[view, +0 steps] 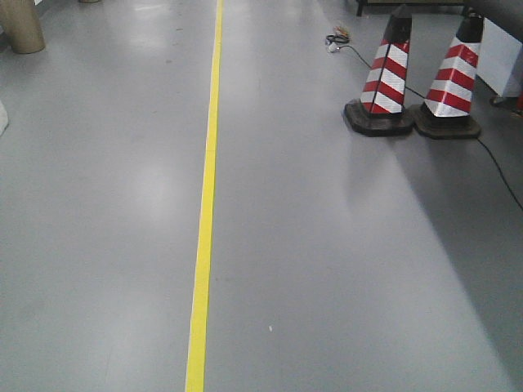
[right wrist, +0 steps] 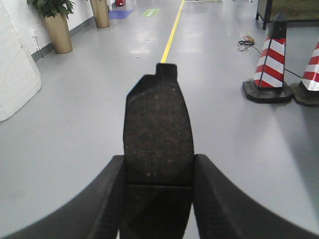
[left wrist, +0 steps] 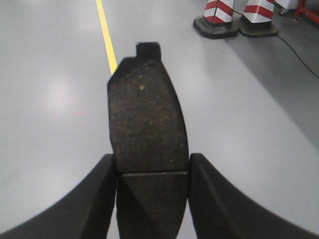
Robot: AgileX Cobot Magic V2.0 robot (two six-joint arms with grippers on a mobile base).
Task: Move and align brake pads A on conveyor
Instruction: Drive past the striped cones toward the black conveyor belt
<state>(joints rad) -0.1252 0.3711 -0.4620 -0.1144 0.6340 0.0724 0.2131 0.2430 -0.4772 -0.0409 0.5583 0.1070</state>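
Note:
My left gripper (left wrist: 152,167) is shut on a dark grey brake pad (left wrist: 147,119), gripped across its width near the centre groove; the pad sticks forward with its end tab at the far tip. My right gripper (right wrist: 158,167) is likewise shut on a second brake pad (right wrist: 158,132), held the same way with its tab pointing away. Both pads hang in the air above a grey floor. The conveyor is out of view in all three views. Neither gripper shows in the front view.
Grey glossy floor with a yellow line (view: 204,212) running away from me. Two red-and-white striped cones (view: 386,77) (view: 452,82) stand at the right with a black cable (view: 490,163) trailing past them. Planters (right wrist: 59,27) and a white object (right wrist: 15,74) are at the left.

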